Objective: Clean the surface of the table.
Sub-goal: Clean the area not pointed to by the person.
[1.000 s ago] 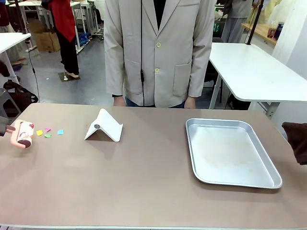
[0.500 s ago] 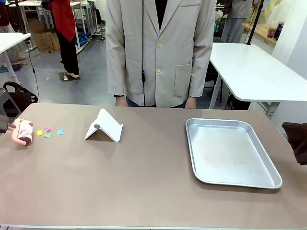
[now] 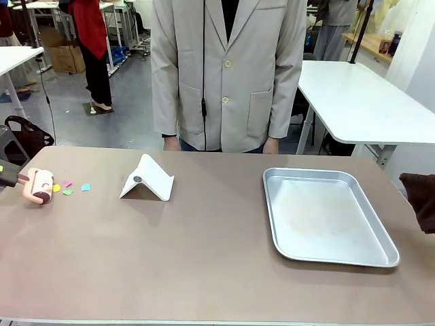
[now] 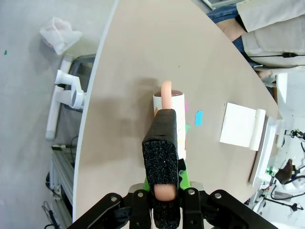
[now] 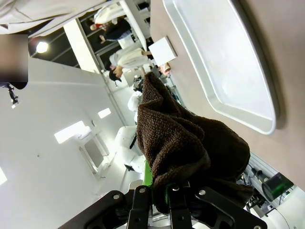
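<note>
At the left edge of the desk (image 3: 204,272), your left claw (image 4: 167,143) is clamped on the pink lint roller (image 3: 39,187), just beside the coloured scraps (image 3: 68,188), probably to roll over them; your right claw (image 5: 162,193) grips a brown cloth (image 5: 186,138) past the right edge; the stand (image 3: 148,178) and tray (image 3: 340,262) leave the near desk open.
</note>
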Controlling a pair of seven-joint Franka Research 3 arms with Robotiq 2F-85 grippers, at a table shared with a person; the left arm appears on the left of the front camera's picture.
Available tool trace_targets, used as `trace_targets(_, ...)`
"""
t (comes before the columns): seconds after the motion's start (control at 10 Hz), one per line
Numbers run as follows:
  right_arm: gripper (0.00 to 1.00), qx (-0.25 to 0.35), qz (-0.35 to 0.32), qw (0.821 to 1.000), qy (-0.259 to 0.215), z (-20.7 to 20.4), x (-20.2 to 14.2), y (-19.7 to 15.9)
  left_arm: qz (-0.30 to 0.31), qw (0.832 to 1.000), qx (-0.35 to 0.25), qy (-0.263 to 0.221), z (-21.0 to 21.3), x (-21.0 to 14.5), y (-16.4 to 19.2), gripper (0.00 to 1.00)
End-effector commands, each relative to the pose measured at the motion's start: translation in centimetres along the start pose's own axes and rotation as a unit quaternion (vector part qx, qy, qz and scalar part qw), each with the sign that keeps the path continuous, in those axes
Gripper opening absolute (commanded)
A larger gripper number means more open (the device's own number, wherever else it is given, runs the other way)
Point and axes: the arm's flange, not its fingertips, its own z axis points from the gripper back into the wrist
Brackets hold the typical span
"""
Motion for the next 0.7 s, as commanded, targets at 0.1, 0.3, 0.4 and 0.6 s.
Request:
trace_targets(0.1, 0.11, 0.000, -0.004, 1.000, 0.006, 0.0, -0.6, 0.6, -0.006, 0.999, 0.025, 0.039, -3.3, 0.6, -0.6, 0.22)
trace_targets(0.3, 0.11, 0.000, -0.004, 1.000, 0.006, 0.0, -0.6, 0.6, -0.021, 0.998, 0.020, 0.060, -5.5, 1.0, -2.0, 0.22)
trace_targets(0.4, 0.11, 0.000, -0.004, 1.000, 0.006, 0.0, -0.6, 0.6, -0.027, 0.997, 0.017, 0.069, -6.4, 1.1, -2.8, 0.22)
trace_targets(0.6, 0.11, 0.000, -0.004, 1.000, 0.006, 0.0, -0.6, 0.6, -0.044, 0.996, 0.014, 0.077, -8.3, 1.3, -5.1, 0.22)
